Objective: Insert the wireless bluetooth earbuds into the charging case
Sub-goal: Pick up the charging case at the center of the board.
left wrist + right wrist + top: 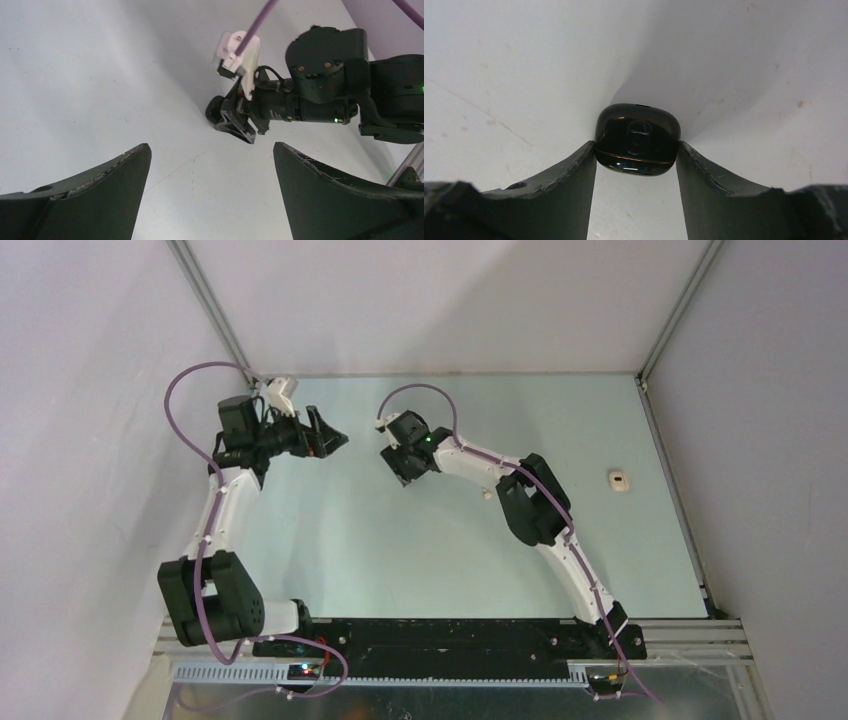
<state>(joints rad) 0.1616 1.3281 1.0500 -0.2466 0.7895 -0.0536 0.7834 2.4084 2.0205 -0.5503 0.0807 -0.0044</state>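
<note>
Pale blue-green table [400, 560] boxed in by plain white walls [450, 300], so that's your whole backdrop. You've got two arms on it. Your left arm [225, 505] is bent up toward the far left corner and your right arm [560, 540] reaches in toward the middle.

Your left pincer [211, 146] is spread as wide as it goes, with nothing between the fingers, just bare table under it. Your right pincer [635, 145] is down at the table, and both fingertips are pressed against the sides of one glossy black charging case [637, 132]. The case is lid-closed, with a thin seam round it, and sits on the surface.

Small stuff, counted from the top view: one off-white piece [620, 480] lies well off near the right edge, and one white speck [487, 493] sits just beside your right forearm. Either could be an earbud, but honestly they're too small to tell.
</note>
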